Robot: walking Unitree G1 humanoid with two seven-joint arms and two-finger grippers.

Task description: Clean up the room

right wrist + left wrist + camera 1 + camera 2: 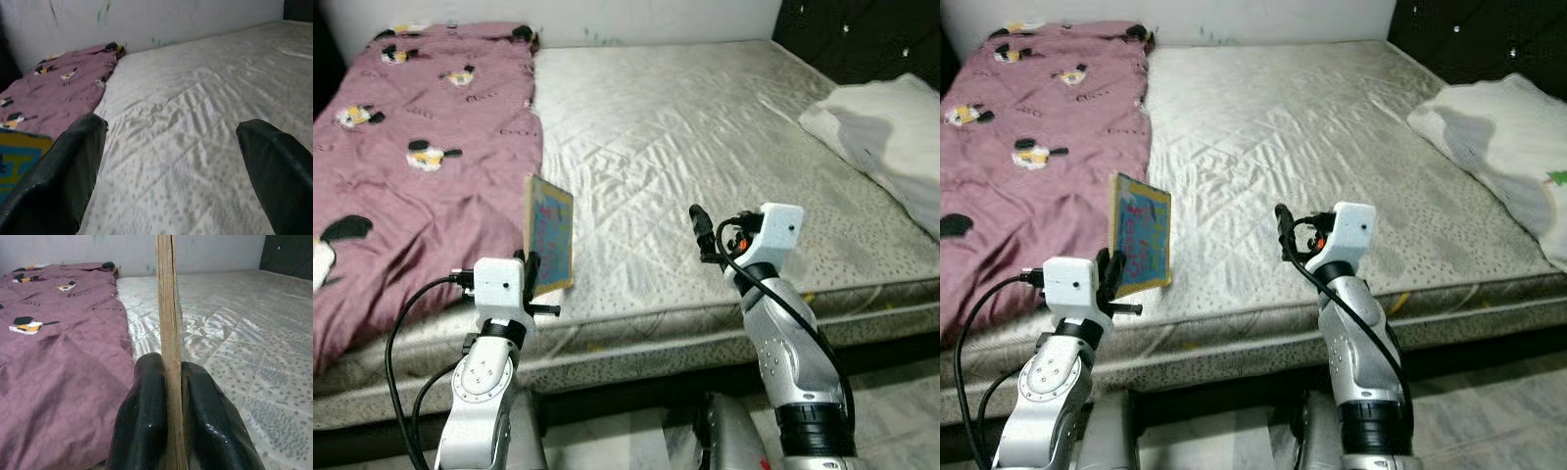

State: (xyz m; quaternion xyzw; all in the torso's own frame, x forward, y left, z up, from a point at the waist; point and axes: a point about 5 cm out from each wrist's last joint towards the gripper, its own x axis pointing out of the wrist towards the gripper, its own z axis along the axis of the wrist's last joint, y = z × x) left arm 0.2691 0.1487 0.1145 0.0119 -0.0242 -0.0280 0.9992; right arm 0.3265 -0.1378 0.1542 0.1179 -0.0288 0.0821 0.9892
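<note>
Leftmost, a mauve blanket (401, 166) with small cartoon prints covers the mattress (705, 147) out to the left of the left gripper (530, 279) and runs ahead of it toward the wall. Left gripper is clamped on the lower edge of a thin picture book (550, 233), which stands upright above the fingers, cover toward the right arm. Wrist camera shows the two black fingers (142, 411) pressed against either face of the book's edge, pages squeezed between them. Grip is low and narrow, most of the book rising unsupported above it; my read is that a quick swing or wrist roll could lever it out or let it twist in the pinch. If it falls it likely lands on the mattress edge just below the claw, or off onto the floor. Right gripper (697, 223) hovers over bare mattress, well apart from the book, fingers (63, 166) spread wide and empty. Beyond it, far to the right, a white pillow (891, 137) lies at the bed's edge. Tidying looks barely begun; the blanket is unfolded.
</note>
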